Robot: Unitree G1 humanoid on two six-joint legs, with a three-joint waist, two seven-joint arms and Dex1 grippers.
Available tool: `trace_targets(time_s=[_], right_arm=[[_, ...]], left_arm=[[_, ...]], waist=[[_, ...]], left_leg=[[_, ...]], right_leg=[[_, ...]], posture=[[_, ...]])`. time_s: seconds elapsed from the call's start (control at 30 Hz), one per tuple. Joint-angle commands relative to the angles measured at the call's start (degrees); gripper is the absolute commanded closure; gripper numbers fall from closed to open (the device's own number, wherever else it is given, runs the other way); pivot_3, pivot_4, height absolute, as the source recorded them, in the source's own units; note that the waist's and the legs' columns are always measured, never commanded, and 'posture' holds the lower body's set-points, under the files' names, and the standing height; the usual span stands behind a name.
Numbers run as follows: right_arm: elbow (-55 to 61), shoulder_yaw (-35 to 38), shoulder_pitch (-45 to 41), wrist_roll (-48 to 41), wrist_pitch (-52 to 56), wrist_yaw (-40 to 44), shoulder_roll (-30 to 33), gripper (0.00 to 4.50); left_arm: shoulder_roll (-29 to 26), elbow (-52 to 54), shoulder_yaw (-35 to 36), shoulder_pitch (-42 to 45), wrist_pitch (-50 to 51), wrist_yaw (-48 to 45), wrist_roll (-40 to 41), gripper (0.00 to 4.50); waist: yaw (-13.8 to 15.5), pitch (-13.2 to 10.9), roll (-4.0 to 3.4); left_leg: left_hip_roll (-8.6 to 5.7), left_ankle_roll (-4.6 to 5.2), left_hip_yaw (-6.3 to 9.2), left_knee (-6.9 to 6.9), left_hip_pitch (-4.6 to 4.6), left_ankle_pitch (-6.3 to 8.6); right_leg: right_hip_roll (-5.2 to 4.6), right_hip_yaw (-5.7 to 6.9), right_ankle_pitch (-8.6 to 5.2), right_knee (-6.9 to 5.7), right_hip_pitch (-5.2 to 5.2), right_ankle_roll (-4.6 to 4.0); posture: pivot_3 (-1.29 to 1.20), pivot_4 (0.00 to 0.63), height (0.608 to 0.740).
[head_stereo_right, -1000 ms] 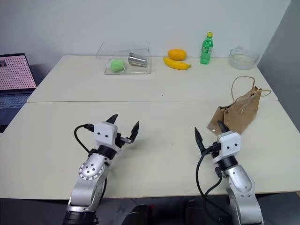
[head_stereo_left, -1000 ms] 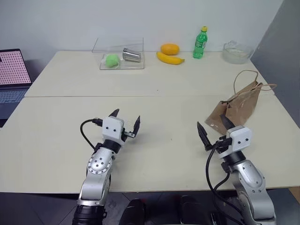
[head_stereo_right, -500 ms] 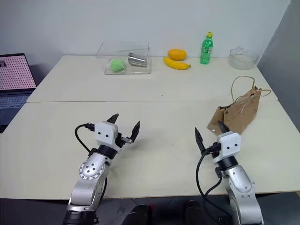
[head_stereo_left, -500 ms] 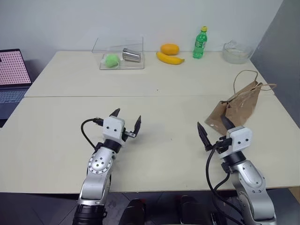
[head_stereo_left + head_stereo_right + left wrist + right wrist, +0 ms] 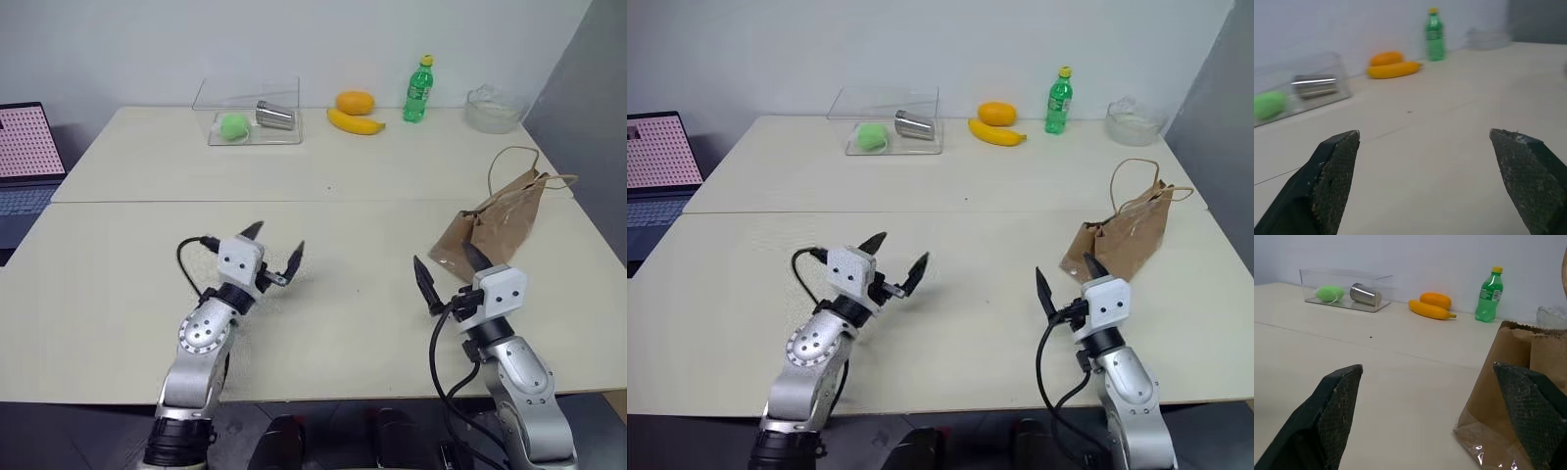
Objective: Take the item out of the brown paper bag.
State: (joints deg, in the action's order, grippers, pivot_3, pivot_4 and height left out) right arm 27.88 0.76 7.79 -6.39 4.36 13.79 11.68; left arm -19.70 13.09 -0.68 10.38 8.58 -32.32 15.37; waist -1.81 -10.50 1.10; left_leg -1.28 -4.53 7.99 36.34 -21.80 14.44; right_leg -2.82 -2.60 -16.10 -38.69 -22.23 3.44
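Cannot see into the brown paper bag (image 5: pixel 502 223); whatever lies inside stays hidden behind its creased walls, and its far side is cut off at the edge of the right wrist view. Laptop (image 5: pixel 24 166) cropped by the frame edge, with only part of screen and keyboard in sight. Contents of the glass bowl (image 5: pixel 493 109) too small to make out.

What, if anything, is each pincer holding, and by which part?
Nothing is held. The left pincer and the right pincer both stand open above the table, with the brown paper bag untouched.
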Motion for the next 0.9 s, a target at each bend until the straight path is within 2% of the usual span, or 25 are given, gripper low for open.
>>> trace_targets(time_s=[0.03,0.2,0.43,0.67,0.9], right_arm=[[5.77,0.93,-0.69,0.09,1.27,-1.82,-0.43,0.00],[11.40,4.02,-3.23,2.20,5.82,-7.24,-1.68,0.00],[13.66,8.17,-15.90,7.09,28.87,-18.09,-4.59,0.00],[10.25,12.74,-26.37,4.18,41.23,-18.99,-5.15,0.00],[3.08,12.68,-32.01,3.13,43.01,-18.68,-5.28,0.00]], left_arm=[[-2.71,2.16,0.75,5.57,4.70,-6.63,6.89,0.02],[-5.58,0.31,0.54,13.52,9.71,-12.82,11.98,0.02],[-6.02,-0.18,-0.90,18.91,13.37,-17.39,14.26,0.02],[-6.37,-0.75,-0.48,21.05,14.61,-18.90,15.17,0.02],[-10.20,-2.41,0.89,24.56,17.19,-23.83,17.58,0.02]], waist=[[-0.01,0.00,0.00],[-0.01,0.00,0.00],[-0.11,0.00,-0.01],[-0.10,-0.01,-0.01],[-0.26,-0.04,-0.05]], left_leg=[[-0.01,0.00,0.00,0.00,0.00,0.00],[0.00,0.00,0.01,-0.02,0.00,0.00],[0.03,-0.02,0.02,-0.07,0.02,-0.01],[0.02,-0.02,0.02,-0.23,-0.01,-0.01],[0.01,-0.01,0.01,-0.27,-0.03,-0.01]], right_leg=[[0.00,0.00,0.00,0.00,0.00,0.00],[0.01,0.00,0.00,0.01,0.00,0.00],[0.06,-0.02,0.01,-0.03,-0.04,-0.02],[0.05,-0.04,0.01,0.06,-0.09,-0.03],[0.05,-0.03,0.00,0.07,-0.11,-0.05]], posture=[[0.00,0.150,0.740],[0.00,0.150,0.740],[0.00,0.150,0.740],[0.00,0.150,0.740],[0.00,0.150,0.740]])
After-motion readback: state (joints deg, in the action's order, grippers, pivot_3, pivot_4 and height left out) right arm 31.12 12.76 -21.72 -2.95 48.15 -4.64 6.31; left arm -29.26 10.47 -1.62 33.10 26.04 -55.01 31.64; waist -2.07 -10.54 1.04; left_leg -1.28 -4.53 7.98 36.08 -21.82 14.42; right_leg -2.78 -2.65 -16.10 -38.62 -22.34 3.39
